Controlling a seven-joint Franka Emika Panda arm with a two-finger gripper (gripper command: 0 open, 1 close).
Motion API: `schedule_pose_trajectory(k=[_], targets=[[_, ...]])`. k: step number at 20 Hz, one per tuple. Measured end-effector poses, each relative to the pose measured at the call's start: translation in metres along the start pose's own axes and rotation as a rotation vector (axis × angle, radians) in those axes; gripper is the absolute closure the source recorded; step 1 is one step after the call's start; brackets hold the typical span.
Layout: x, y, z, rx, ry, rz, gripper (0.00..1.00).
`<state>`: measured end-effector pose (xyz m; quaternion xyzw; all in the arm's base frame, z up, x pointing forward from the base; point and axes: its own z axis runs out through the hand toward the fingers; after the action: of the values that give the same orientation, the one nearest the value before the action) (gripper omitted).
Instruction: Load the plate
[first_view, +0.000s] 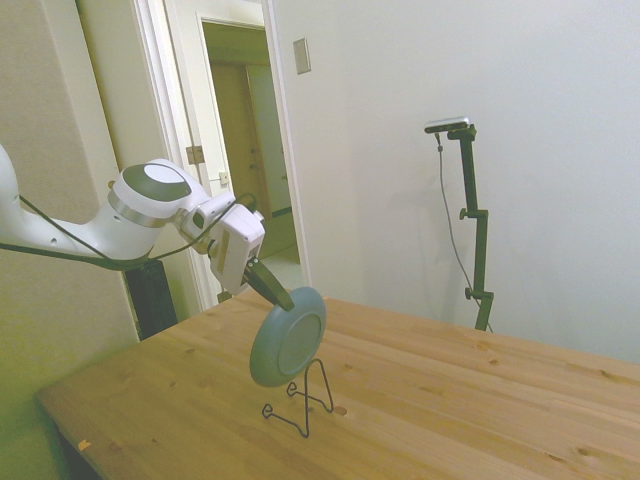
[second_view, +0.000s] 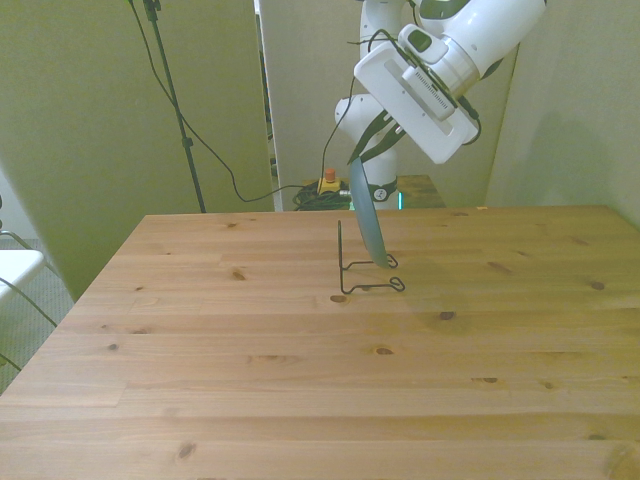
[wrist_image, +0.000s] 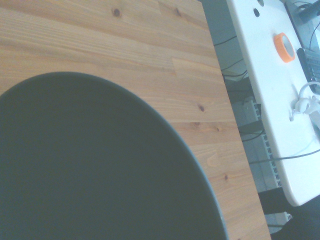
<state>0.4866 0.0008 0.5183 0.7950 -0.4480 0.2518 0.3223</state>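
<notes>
Fingers of my gripper are closed on the top rim of the plate, which hangs nearly on edge above the wire stand on the table.

Position: the plate's low edge is at the stand, by its front hooks, but whether it already rests in the cradle I cannot tell from either view.

Handling, as I judge it: the plate is stiff and fairly light, with a matte face that should not slide much, yet it looks like a hard dish that would chip or crack if dropped. A rim pinch, as I have it, is the only practical hold; because the grip is at one point, the plate may swing about it, so it wants a slow, steady lowering.

Views compared: the side view shows the round face and the pinch at the rim. The front view shows the plate edge-on as a thin tilted blade, its top leaning toward the stand's upright; that lean is invisible from the side. The wrist view shows only the dark face over bare planks, no stand.
</notes>
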Motion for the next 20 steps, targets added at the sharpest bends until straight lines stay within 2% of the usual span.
schedule_pose_trajectory(k=[14,15,20], targets=[[-0.026,-0.003,0.024,-0.045,-0.022,-0.006,1.0],[-0.027,-0.003,0.025,-0.046,-0.023,-0.007,0.0],[-0.027,-0.003,0.029,-0.041,-0.027,-0.008,0.0]])
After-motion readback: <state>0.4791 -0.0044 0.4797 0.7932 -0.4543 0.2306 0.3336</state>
